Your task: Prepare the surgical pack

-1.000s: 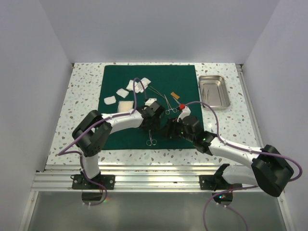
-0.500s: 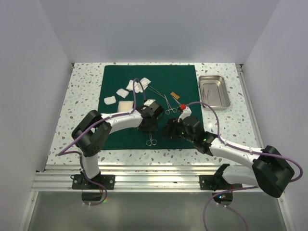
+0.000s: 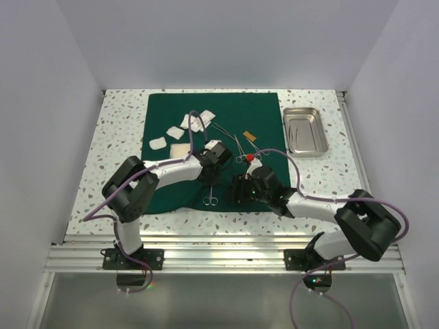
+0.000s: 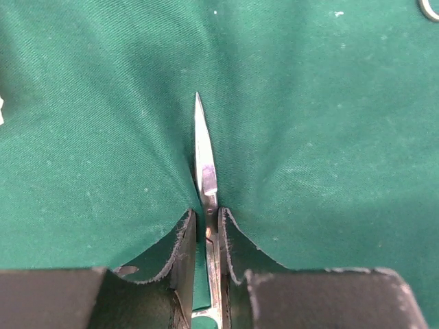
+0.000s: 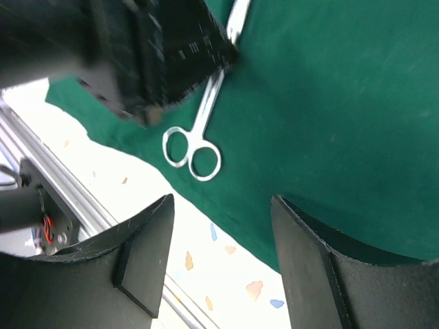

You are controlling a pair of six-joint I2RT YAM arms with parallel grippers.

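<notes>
White-walled lab booth (image 3: 226, 41), speckled table (image 3: 116, 137), aluminium rail (image 3: 206, 257)

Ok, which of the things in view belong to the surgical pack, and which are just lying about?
Pack: green drape, steel tray, gauze pads, forceps, scissors in the left gripper.
Lying about: small brown strip on the drape (purpose unclear), aluminium rail at the near edge.

The drape (image 3: 233, 110) is plain deep green with a fine twill weave. The desk (image 3: 116, 137) is white, speckled with grey, brown and blue chips. The scissors (image 4: 204, 164) and tray (image 3: 302, 110) are shiny silver. The gauze pads (image 3: 159, 142) are white. The 2 arms (image 3: 175, 171) are white with black joints, and their cables (image 3: 293, 301) are purple.
</notes>
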